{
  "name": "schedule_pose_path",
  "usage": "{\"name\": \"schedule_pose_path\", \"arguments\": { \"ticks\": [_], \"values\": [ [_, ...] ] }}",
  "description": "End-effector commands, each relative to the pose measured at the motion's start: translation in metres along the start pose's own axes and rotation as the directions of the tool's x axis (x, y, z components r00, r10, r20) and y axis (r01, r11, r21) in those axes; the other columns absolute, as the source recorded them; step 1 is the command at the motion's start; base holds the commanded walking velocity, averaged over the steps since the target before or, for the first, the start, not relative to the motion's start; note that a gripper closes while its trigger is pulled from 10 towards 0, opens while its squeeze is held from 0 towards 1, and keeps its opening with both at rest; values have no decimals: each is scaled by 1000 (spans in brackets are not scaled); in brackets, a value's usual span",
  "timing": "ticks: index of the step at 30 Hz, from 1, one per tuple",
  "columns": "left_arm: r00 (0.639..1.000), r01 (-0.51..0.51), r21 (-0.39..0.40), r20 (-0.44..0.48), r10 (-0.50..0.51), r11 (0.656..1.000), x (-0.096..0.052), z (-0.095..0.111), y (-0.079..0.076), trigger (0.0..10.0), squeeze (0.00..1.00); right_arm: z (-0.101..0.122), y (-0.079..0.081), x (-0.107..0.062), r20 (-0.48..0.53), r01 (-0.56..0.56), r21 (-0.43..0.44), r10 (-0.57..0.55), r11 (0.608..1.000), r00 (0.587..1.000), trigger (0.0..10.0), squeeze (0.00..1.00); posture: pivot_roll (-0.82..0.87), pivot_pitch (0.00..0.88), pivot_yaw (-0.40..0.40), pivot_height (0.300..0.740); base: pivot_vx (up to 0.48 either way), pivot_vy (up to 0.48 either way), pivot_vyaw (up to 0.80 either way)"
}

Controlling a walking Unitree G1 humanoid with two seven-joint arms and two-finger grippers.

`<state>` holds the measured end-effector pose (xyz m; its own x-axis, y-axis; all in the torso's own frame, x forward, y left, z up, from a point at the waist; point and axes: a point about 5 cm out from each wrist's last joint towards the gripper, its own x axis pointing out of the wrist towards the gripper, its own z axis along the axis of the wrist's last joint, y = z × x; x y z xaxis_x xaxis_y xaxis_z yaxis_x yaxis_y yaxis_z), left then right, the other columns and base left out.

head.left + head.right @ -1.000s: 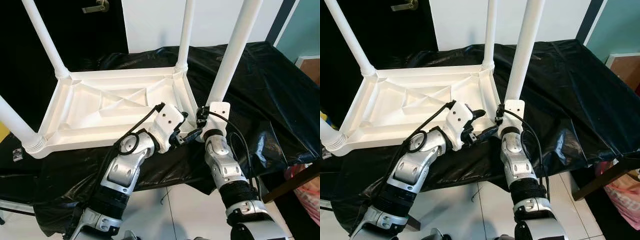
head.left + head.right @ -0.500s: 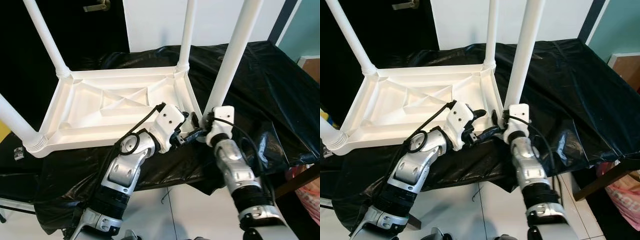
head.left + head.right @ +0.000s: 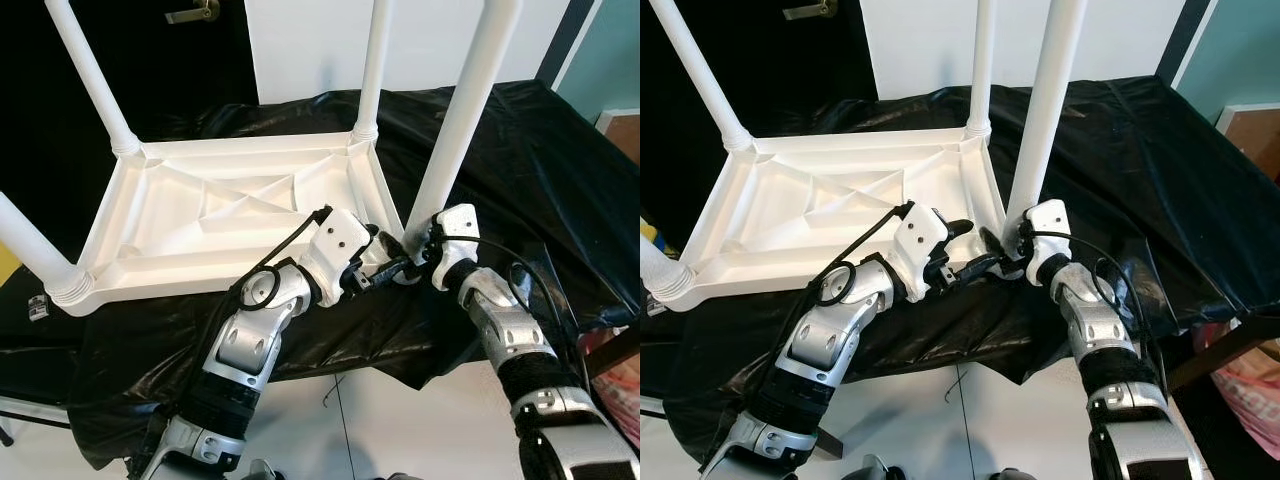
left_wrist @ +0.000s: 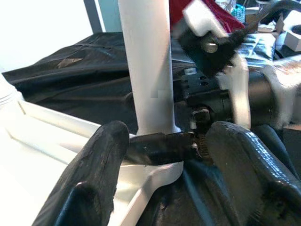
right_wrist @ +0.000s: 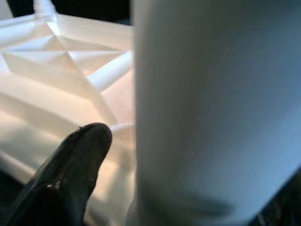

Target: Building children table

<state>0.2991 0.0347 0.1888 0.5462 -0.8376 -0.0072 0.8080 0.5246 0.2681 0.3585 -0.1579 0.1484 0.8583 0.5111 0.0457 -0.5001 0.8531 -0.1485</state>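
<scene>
White tabletop (image 3: 230, 215) inverted on black sheeting (image 3: 520, 150), four legs pointing up. Near-right leg (image 3: 462, 110) upright in its corner socket. Right gripper (image 3: 405, 258) at base of that leg, one black finger (image 5: 70, 174) pressed against leg's side, fingers open around leg base. Left gripper (image 4: 164, 174) just beside same corner, fingers (image 4: 94, 179) spread wide either side of leg base, not gripping. Both grippers almost touching at corner. Dark door (image 3: 150, 60) behind.

White table top (image 3: 220, 215) lies inverted, four legs (image 3: 462, 110) pointing up.
</scene>
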Motion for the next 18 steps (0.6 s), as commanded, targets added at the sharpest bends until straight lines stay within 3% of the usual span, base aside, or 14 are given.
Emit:
{"name": "schedule_pose_path", "arguments": {
  "ticks": [1,8,15,16,17,18],
  "values": [
    [999,-45,-2,-15,45,999,-1,-2,1,10000,0,-1,2,4,-15,-44,-21,43,999,999,0,0,-18,73,10,740,0,0,0],
    [998,-54,1,-16,54,999,-2,-1,2,10000,0,-4,4,6,-38,-96,-16,95,995,995,0,0,-14,72,9,740,0,0,0],
    [998,-56,2,-15,56,998,-3,-1,1,10000,0,-16,-3,2,-97,-27,-19,25,999,995,0,0,-15,69,8,740,0,0,0],
    [998,-55,3,-15,55,998,-2,-1,1,10000,0,-18,-5,2,-103,-5,-9,4,1000,995,7137,0,-15,69,8,740,0,0,0],
    [998,-56,2,-14,56,998,-2,-1,2,10000,0,-19,-6,1,-106,33,3,-32,999,994,10000,0,-15,69,9,740,0,0,0],
    [998,-56,2,-14,56,998,-2,-1,2,10000,0,-19,-6,1,-106,33,3,-32,999,994,10000,0,-15,69,9,740,0,0,0]
  ]
}}
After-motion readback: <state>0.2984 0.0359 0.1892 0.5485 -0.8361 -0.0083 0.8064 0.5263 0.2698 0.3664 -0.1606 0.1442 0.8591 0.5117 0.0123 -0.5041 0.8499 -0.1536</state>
